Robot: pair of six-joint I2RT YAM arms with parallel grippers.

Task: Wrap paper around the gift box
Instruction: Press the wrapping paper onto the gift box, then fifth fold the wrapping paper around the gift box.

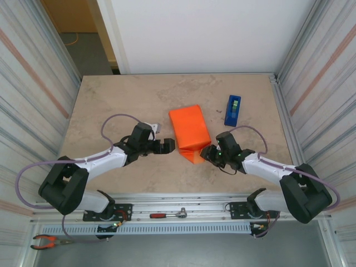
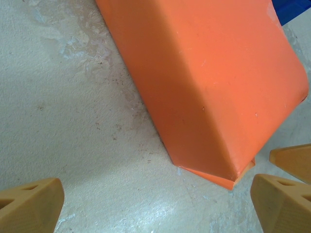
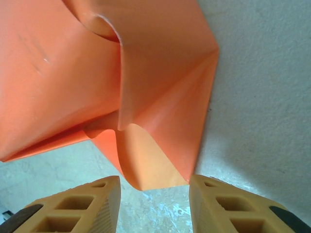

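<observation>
Gift box [image 1: 188, 127]: a low block in an orange skin, lying flat near the middle of the surface [image 1: 122, 100]. Its long axis runs away from the arm bases, slightly skewed.
Paper [image 2: 214, 82]: bright orange and matte, drawn smooth over the gift box's top and its long left side, with a crisp crease along the upper edge.
Flap [image 3: 160, 121]: at the gift box's near end the paper is folded into a pointed tongue that lies out on the surface toward the arm bases. The folds are loose, with one curled pocket gaping close to the box.
Left claw [image 1: 167, 146]: spread as wide as it goes and holding nothing. It is low, just left of the gift box's near-left corner, with its tips aimed at that corner and apart from it.
Right claw [image 3: 154, 194]: partly parted and gripping nothing that can be seen. It is just beyond the gift box's near end, on the right. The flap's tip reaches into the gap between the two fingers, and its right corner sits hard by one finger. Whether they touch, I cannot tell.
Tape dispenser [image 1: 233, 109]: blue, to the right of the gift box's far end and clear of it.
Hand tools: a red-handled driver [image 1: 167, 214] and orange-handled pliers [image 1: 47, 241], well to the near side of the gift box, the driver between the arm bases and the pliers past them.
</observation>
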